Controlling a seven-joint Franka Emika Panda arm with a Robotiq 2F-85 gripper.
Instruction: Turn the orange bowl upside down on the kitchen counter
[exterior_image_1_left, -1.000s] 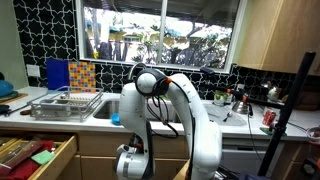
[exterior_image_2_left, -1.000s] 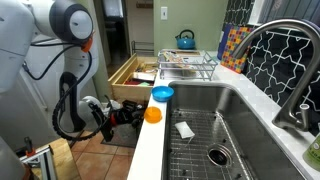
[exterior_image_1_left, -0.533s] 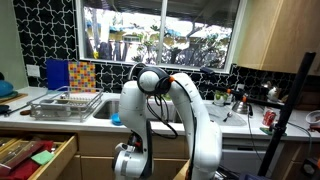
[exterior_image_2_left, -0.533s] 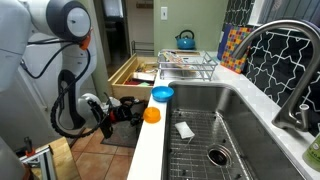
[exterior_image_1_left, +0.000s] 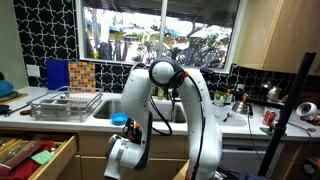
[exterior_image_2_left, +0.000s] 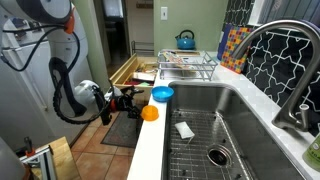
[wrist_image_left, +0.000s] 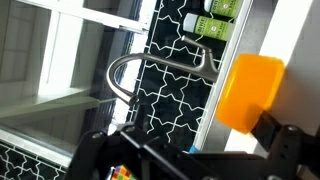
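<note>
The orange bowl (exterior_image_2_left: 151, 113) rests on the front edge of the kitchen counter (exterior_image_2_left: 150, 152), just in front of a blue bowl (exterior_image_2_left: 162, 94). I cannot tell which way up it lies. My gripper (exterior_image_2_left: 127, 101) hangs beside the counter edge, to the left of the orange bowl, jaws toward it. In the wrist view the orange bowl (wrist_image_left: 250, 92) fills the upper right, against the dark right finger (wrist_image_left: 287, 146). The gripper (wrist_image_left: 190, 160) stands open, fingers wide apart and not clamped on it. In an exterior view the arm (exterior_image_1_left: 160, 90) hides the gripper.
An inset sink (exterior_image_2_left: 215, 130) with a wire grid and a white scrap (exterior_image_2_left: 183, 129) lies behind the bowls. A tall faucet (exterior_image_2_left: 285, 60) curves over it. A wire dish rack (exterior_image_2_left: 187, 66) stands further along. An open drawer (exterior_image_2_left: 130, 72) juts out below the counter.
The jaws have spread wide and let go of the orange bowl, which stays on the counter edge. The arm has swung up and back a little from the counter.
</note>
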